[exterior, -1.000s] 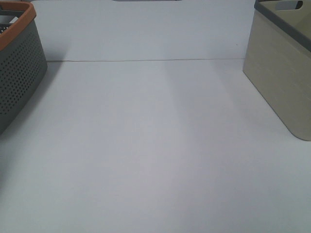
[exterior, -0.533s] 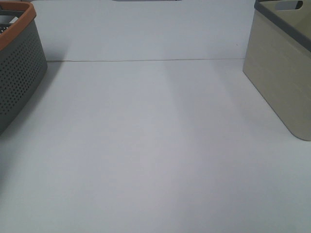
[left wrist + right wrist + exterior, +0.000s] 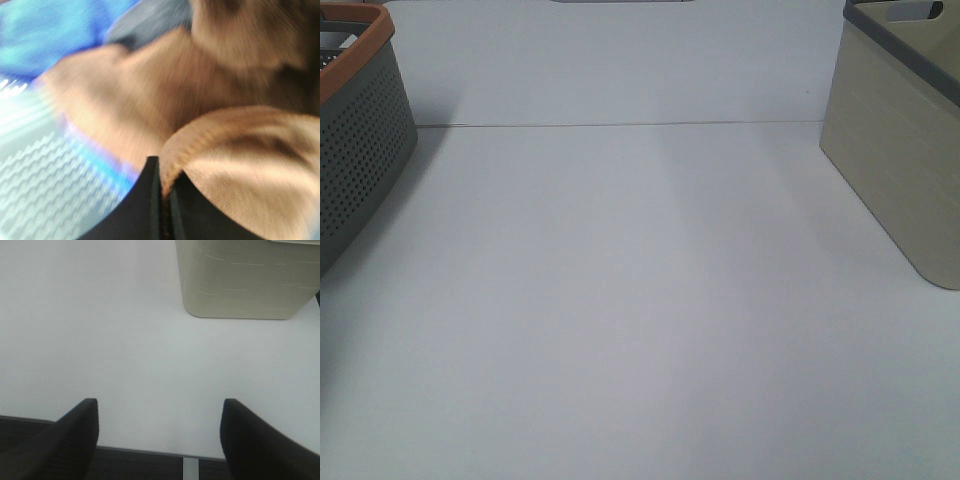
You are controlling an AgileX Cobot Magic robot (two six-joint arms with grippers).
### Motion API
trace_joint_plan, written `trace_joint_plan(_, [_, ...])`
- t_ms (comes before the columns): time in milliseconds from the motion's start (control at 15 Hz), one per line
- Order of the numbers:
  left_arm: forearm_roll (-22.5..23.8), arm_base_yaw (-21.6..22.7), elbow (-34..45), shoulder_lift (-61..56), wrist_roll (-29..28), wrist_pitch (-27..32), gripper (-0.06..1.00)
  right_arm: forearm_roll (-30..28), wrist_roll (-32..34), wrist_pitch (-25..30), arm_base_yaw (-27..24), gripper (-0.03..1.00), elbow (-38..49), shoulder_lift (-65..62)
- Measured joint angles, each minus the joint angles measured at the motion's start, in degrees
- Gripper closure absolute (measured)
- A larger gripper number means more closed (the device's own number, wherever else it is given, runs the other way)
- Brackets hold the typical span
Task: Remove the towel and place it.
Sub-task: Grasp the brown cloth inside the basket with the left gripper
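Observation:
In the left wrist view the towel point(image 3: 150, 95) fills most of the picture as a blurred brown plush cloth with a raised fold. My left gripper point(image 3: 164, 200) has its two black fingers pressed together on the edge of that fold. No tag shows. Neither the towel nor either gripper shows in the exterior high view. My right gripper point(image 3: 160, 435) is open and empty, over the white table's front edge point(image 3: 150, 450).
A grey perforated basket with an orange rim point(image 3: 355, 150) stands at the far left. A beige basket point(image 3: 900, 150) stands at the right and also shows in the right wrist view point(image 3: 240, 280). Blue cloth point(image 3: 50, 30) and pale patterned cloth point(image 3: 45, 185) lie beside the towel.

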Motion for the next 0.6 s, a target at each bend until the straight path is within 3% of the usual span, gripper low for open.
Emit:
trace_joint_plan(200, [0.5, -0.1, -1.3, -5.2, -5.1, 5.3, 0.94, 0.0, 0.0, 0.0, 0.0, 0.37, 0.0, 0.0])
trace_joint_plan(467, [0.3, -0.1, -1.6, -19.4, -18.8, 10.2, 0.94, 0.0, 0.0, 0.0, 0.0, 0.37, 0.0, 0.0])
trace_joint_plan(600, [-0.4, -0.1, -1.6, -25.1, -22.7, 11.9, 0.94, 0.0, 0.0, 0.0, 0.0, 0.37, 0.0, 0.0])
